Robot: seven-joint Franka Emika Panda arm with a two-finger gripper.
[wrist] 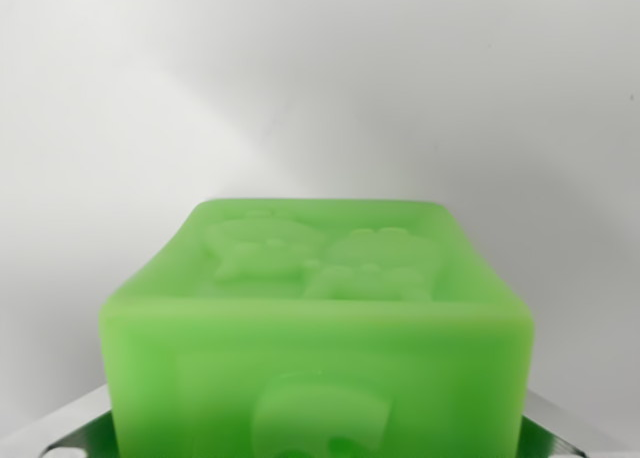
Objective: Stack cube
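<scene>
Translucent green soft plastic cube with embossed faces fills the wrist view, apparently grasped; gripper metal barely visible beside it, clamp state unclear. No second cube visible; stacking still pending.

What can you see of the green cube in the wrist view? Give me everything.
The translucent green soft-plastic cube fills the lower middle of the wrist view, seen close. Its far face carries a raised relief of two cartoon-like figures; its near face carries a raised character cut off by the frame's bottom edge. Edges are rounded, surface glossy. Shiny metal parts of the end effector flank it at both lower corners; actual contact is not visible. Behind it is only plain white surface.
</scene>
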